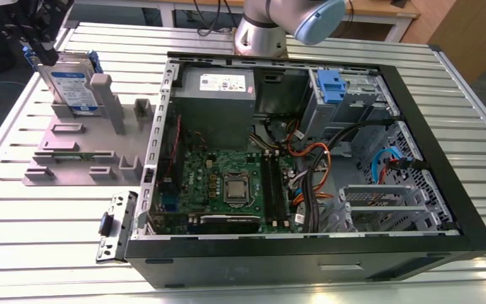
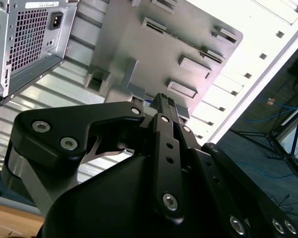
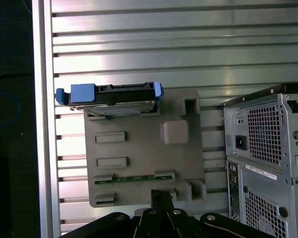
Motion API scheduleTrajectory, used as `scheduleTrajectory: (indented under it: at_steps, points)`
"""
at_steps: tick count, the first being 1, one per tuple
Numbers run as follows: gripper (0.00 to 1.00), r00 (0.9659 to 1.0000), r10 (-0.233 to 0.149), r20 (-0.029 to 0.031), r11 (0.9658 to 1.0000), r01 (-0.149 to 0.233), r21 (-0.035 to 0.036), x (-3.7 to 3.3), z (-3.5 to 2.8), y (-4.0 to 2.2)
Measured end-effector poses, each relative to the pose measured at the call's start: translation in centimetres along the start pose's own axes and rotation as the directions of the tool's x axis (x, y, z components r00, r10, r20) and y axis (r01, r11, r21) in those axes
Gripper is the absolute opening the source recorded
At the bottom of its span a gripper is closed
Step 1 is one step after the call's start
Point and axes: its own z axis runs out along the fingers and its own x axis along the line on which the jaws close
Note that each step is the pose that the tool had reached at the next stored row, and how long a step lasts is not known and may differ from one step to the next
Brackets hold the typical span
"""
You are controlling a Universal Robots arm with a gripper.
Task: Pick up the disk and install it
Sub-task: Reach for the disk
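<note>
While the pick-up is not yet made, your slatted aluminium bench (image 1: 45, 237) carries the open black computer case (image 1: 311, 261), holding a green motherboard (image 1: 226, 183), grey power supply box (image 1: 216, 95) and blue-handled caddy (image 1: 331, 85). Near the bench's far corner on the exterior view's left, a grey plastic holder (image 3: 139, 148) has the blue-framed silver-grey disk (image 3: 114, 94) standing in one slot. Your black gripper (image 3: 159, 196) hovers near it, not touching, jaws together on nothing; grasping probably calls for parting them first.
</note>
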Motion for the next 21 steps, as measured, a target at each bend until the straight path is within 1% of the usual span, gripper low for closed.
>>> scheduleTrajectory:
  at_steps: [11,21]
  points:
    - [0.1,1.0,0.0,0.0001,1.0,0.0,0.0,0.19,0.14,0.06]
    - [0.1,1.0,0.0,-0.0001,1.0,0.0,0.0001,0.26,0.19,0.95]
